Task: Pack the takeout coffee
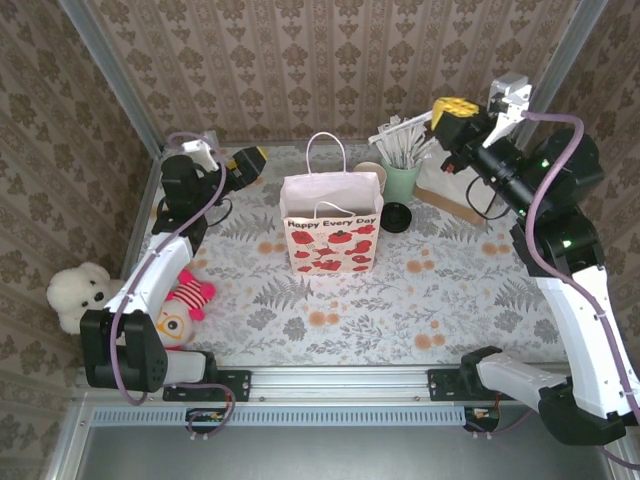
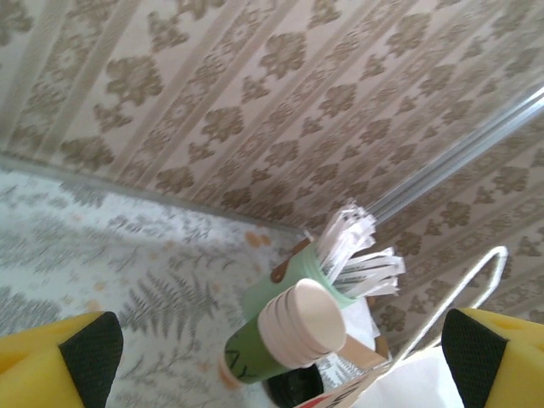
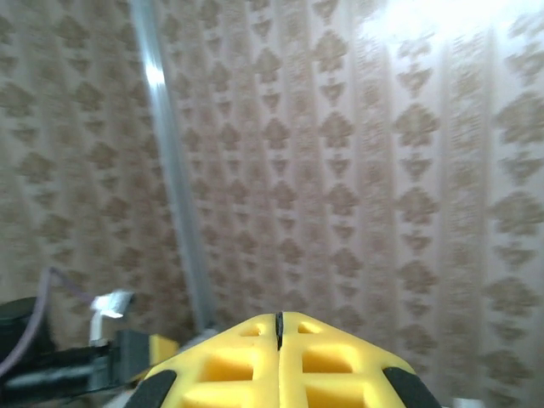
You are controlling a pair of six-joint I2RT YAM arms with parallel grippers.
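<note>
Left fingers [image 2: 59, 365]: yellow with black pads, spreading wide and holding nothing, hovering over the far left corner of the counter [image 1: 430, 300] and pointing toward the cups. Right fingers [image 3: 229, 367]: yellow, pressing together on a thin white stirrer, hanging raised at the far right and facing the wallpapered wall. Takeout coffee [image 1: 396, 215] lid: black, lying on the counter just right of the gift bag [image 1: 332, 235] and just in front of the mint-green cup of white stirrers [image 1: 400, 178]. Gift bag: white paper, red print reading "Happy Every Day", standing upright at mid-counter. Stack of cream paper cups [image 2: 302, 319]: standing just beside the stirrer cup. White plush toy [image 1: 78, 292] and red plush toy [image 1: 186, 296]: lying at the near left.
</note>
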